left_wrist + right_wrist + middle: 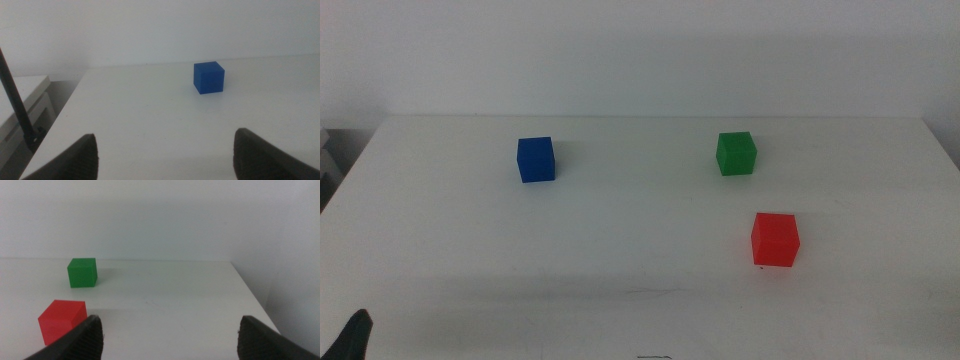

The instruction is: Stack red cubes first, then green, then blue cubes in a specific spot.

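Three cubes sit apart on the white table. The red cube (775, 239) (62, 321) is at the front right, the green cube (736, 153) (82, 272) behind it, and the blue cube (535, 159) (208, 77) at the back left. My left gripper (165, 155) waits at the front left corner, its tip (353, 335) just showing in the middle view; it is open and empty, well short of the blue cube. My right gripper (167, 337) is out of the middle view. It is open and empty, with the red cube well ahead of and below the jaws.
The table's left edge (60, 115) has a dark thin rod (17, 107) and a white shelf (30, 95) beyond it. The right edge (252, 292) drops off beside the right gripper. A white wall stands behind the table.
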You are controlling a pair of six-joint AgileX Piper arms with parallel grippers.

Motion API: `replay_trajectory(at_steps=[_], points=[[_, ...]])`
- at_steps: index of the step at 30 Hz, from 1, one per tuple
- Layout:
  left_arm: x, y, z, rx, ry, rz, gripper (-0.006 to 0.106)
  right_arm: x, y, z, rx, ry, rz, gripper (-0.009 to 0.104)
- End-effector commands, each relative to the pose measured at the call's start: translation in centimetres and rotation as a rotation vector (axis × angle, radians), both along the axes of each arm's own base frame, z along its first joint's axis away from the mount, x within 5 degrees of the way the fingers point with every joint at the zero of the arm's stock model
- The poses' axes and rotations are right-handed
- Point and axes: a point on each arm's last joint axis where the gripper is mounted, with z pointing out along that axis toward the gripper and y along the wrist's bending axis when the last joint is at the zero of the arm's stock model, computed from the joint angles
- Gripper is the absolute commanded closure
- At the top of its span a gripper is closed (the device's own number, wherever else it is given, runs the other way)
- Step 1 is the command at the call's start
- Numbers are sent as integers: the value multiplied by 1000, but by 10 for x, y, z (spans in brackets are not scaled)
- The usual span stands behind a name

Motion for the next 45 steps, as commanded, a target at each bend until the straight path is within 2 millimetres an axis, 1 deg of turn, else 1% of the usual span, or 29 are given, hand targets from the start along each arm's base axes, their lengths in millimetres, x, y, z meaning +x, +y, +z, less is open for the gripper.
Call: replay_trajectory(at_steps=[1, 4, 6, 8, 10, 12, 16, 18, 21, 24, 27, 30, 32, 35, 38, 41, 42, 43, 45], points=[[-1, -1, 10, -20, -105, -7, 9, -3, 0, 17, -19, -146, -2, 16], [-1, -1, 10, -20, -105, -7, 9, -3, 0, 21, 42, -183, 0, 16], [-1, -1, 10, -20, -105, -7, 9, -3, 0, 27, 67, -155, -1, 16], [-1, -1, 10, -20, -105, -7, 9, -1, 0, 43, 71, -113, -3, 16], [-1, -1, 10, -20, -105, -7, 9, 5, 0, 62, 72, -45, -6, 16], [-1, -1, 10, -20, -105, -7, 9, 21, 0, 86, 81, 70, -9, 16], [-1, -1, 10, -20, -105, -7, 9, 50, 3, 130, 157, 284, 3, 16], [-1, -1, 10, -20, -105, -7, 9, 65, 4, 147, 182, 368, 12, 16], [-1, -1, 10, -20, -105, -7, 9, 89, 4, 160, 185, 399, 10, 16], [-1, -1, 10, -20, -105, -7, 9, 108, 4, 159, 198, 442, 9, 16], [-1, -1, 10, -20, -105, -7, 9, 120, 6, 150, 227, 498, 12, 16], [-1, -1, 10, -20, -105, -7, 9, 130, 7, 145, 248, 524, 14, 16], [-1, -1, 10, -20, -105, -7, 9, 136, 7, 141, 239, 572, 21, 16], [-1, -1, 10, -20, -105, -7, 9, 148, 10, 142, 230, 679, 38, 16], [-1, -1, 10, -20, -105, -7, 9, 167, 21, 148, 209, 753, 84, 16], [-1, -1, 10, -20, -105, -7, 9, 187, 38, 147, 195, 815, 123, 16], [-1, -1, 10, -20, -105, -7, 9, 196, 45, 143, 193, 854, 123, 16], [-1, -1, 10, -20, -105, -7, 9, 208, 60, 137, 176, 919, 110, 16], [-1, -1, 10, -20, -105, -7, 9, 221, 73, 130, 151, 983, 56, 16]])
